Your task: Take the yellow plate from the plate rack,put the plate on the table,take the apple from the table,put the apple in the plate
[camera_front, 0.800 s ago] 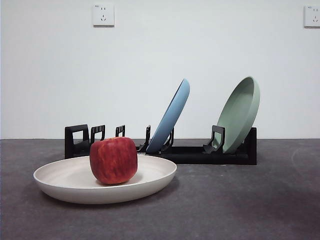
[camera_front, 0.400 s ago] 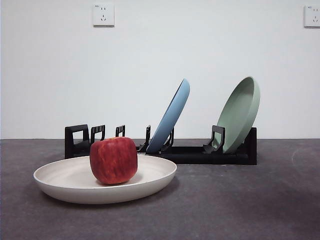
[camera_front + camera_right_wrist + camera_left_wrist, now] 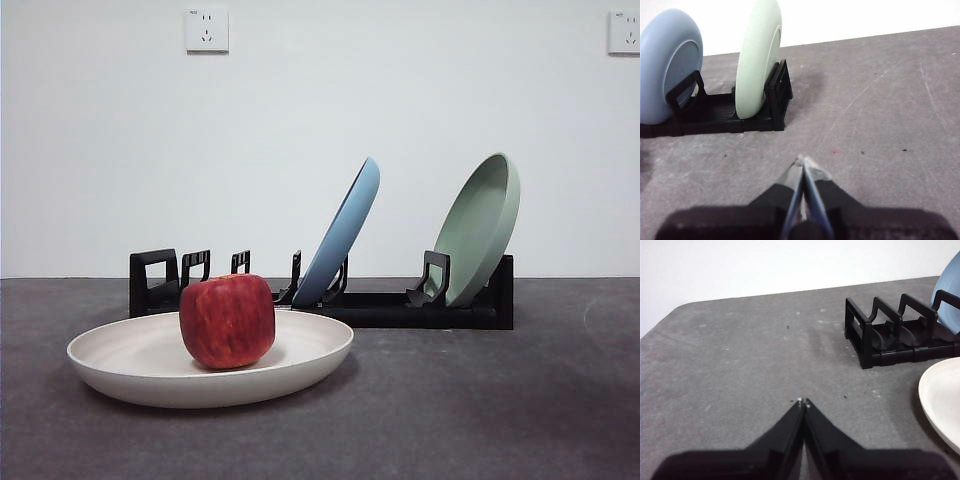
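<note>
1. Counter [image 3: 500,420]: dark grey, speckled surface carrying every item; a white wall with two sockets stands behind it.
2. Plate rack [image 3: 400,305]: long black rack, used here as the landmark. Its prongs at the looped end stand bare.
3. Yellow plate [image 3: 130,365]: pale cream, lying flat on the counter in front of the rack's looped end, just beside it and apart from it. Its rim also appears in the left wrist view [image 3: 940,400].
4. Sage green plate [image 3: 480,225]: leaning in the slot at the rack's far end from the loop.
5. Light blue plate [image 3: 345,230]: leaning in a slot near the rack's middle, between the bare prongs and the green plate.
6. Apple [image 3: 227,320]: red, resting inside the yellow plate and hiding part of the rack's looped end in the front view.
7. Left hand [image 3: 803,401]: jaws closed tip to tip, gripping nothing, above bare counter off the rack's looped end.
8. Right hand [image 3: 804,162]: jaws pressed together, gripping nothing, above bare counter near the rack's green-plate end.
</note>
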